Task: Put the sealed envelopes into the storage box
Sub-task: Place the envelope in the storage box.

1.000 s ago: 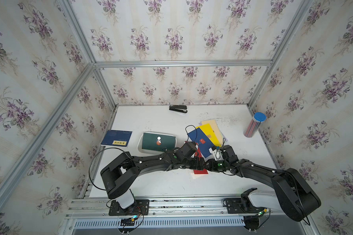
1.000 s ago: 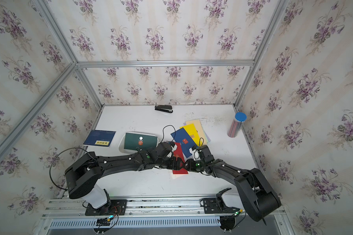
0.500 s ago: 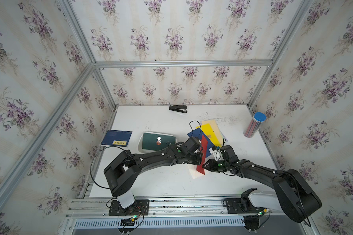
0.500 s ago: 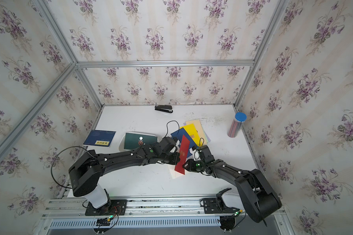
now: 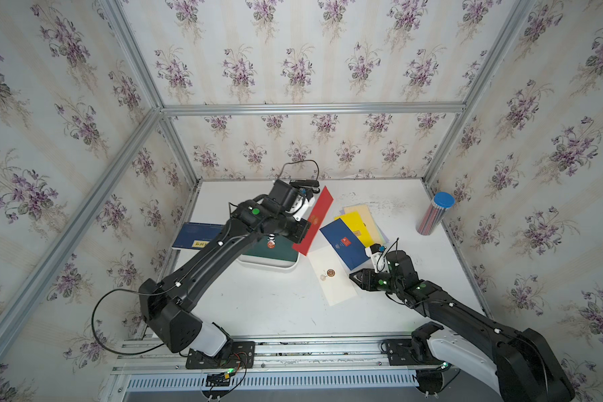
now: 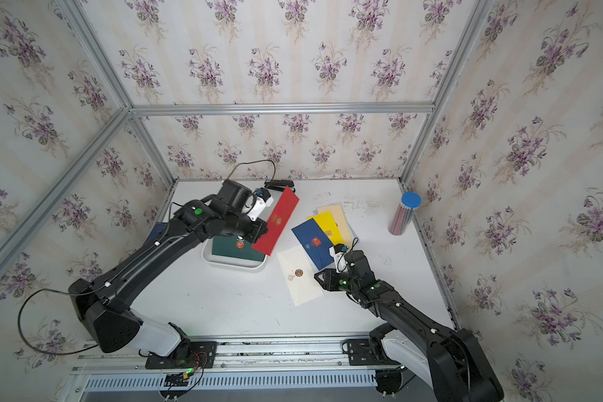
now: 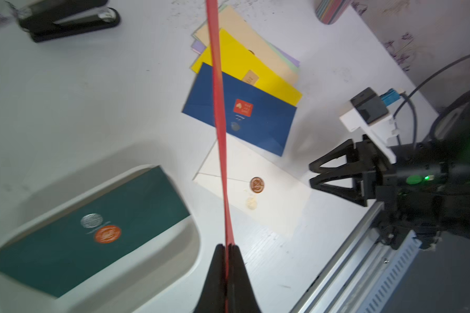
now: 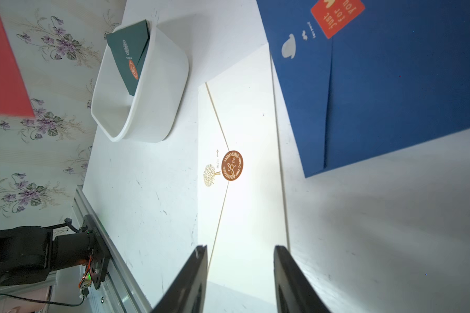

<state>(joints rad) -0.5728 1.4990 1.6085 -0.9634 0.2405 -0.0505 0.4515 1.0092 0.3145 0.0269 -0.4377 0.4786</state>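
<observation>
In a top view the box (image 5: 268, 266) holds a green envelope (image 5: 279, 253) flat, and my left claw (image 7: 226, 250) is clamped on the red envelope (image 5: 319, 212), tilted on edge in the air at the box's 2 o'clock, I judge for sliding in. The cream envelope (image 5: 335, 285) lies at the box's 4 o'clock, just at 9 o'clock of my right claw (image 5: 354, 276), jaws apart, empty.
</observation>
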